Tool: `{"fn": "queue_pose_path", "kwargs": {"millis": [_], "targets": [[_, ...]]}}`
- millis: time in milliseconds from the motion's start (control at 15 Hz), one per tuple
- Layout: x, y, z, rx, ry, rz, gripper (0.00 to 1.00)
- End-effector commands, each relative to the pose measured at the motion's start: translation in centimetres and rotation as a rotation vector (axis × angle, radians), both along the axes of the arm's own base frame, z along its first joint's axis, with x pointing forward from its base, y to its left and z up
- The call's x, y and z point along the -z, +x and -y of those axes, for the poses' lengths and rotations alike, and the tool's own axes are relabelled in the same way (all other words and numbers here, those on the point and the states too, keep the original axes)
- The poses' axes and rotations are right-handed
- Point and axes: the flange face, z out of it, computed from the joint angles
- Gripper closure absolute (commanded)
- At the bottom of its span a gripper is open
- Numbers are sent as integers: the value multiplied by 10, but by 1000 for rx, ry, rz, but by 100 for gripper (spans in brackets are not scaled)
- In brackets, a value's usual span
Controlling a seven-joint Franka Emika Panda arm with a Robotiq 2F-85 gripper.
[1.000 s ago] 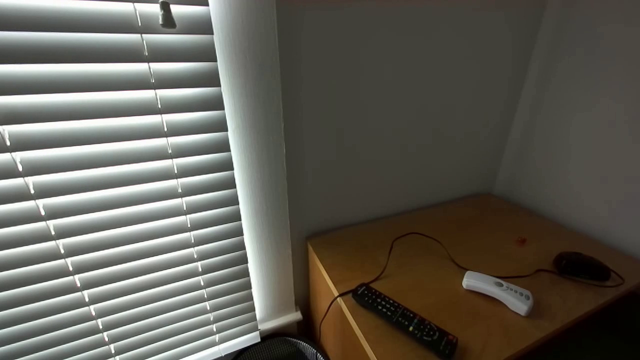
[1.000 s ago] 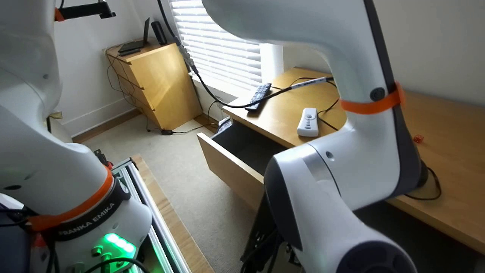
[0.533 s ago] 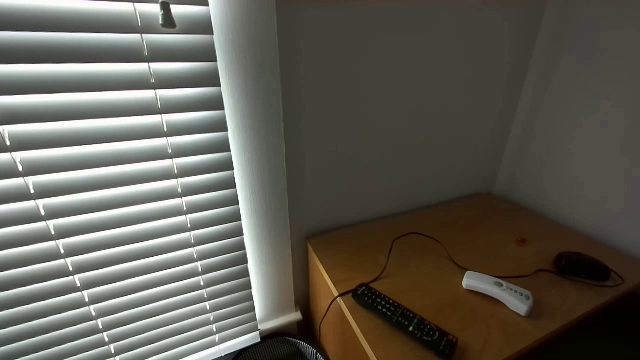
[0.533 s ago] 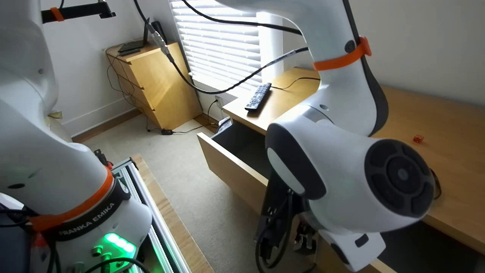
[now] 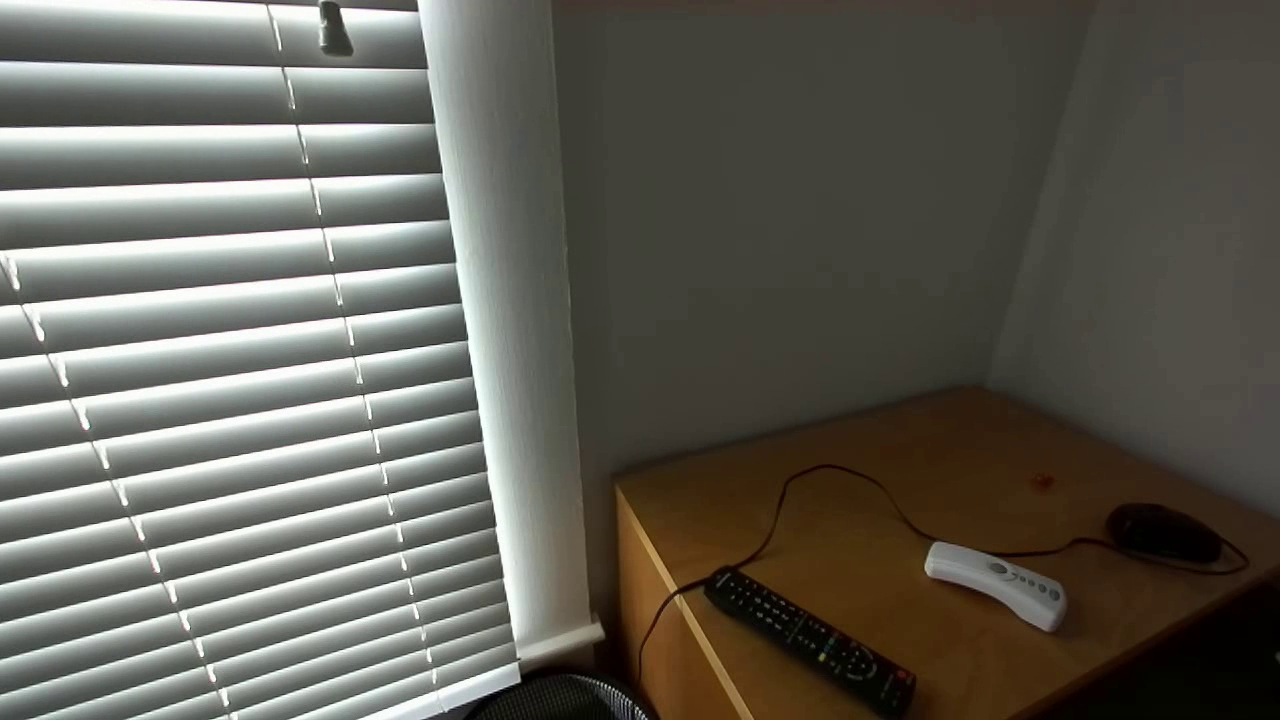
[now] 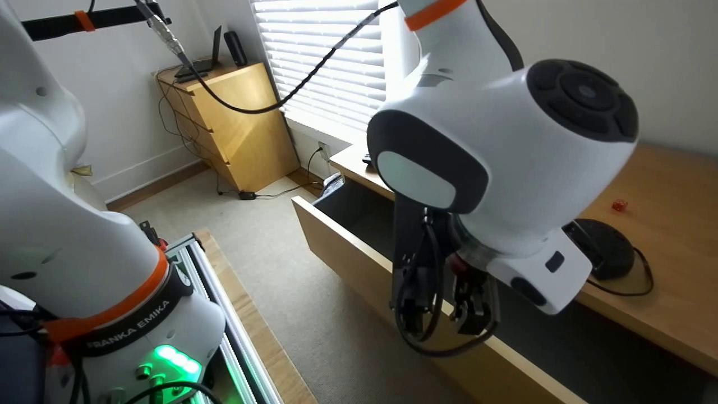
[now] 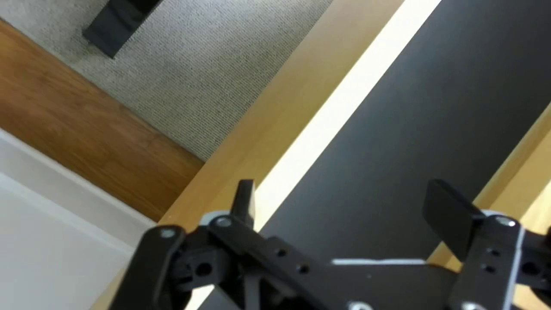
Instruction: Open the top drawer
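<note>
Already, the top drawer (image 6: 342, 247) stands well out beneath the desk (image 6: 673, 224) in an exterior view, its dark interior (image 6: 367, 216) showing. Seen from the wrist, the fingers (image 7: 450, 215) are spread wide over it, gripping nothing; whether either touches the drawer cannot be told. The drawer looks rigid and fairly heavy, likely to slide on a steady pull. Its smooth wood may prove slippery, so the surest hold is probably across the pale top edge (image 7: 324, 125), near the middle, one finger inside.
</note>
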Motion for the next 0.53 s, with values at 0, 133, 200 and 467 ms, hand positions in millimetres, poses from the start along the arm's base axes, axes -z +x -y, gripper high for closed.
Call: {"fn": "queue_pose_path", "kwargs": {"millis": [0,133,200,467], "targets": [[-15,-9,-24,-120,-102,61,25],[-14,-10,-36,-182,-156,115,42],[-15,-10,-41,-218,-182,145,49],[-15,-8,-51,-333,-249,237,81]]}}
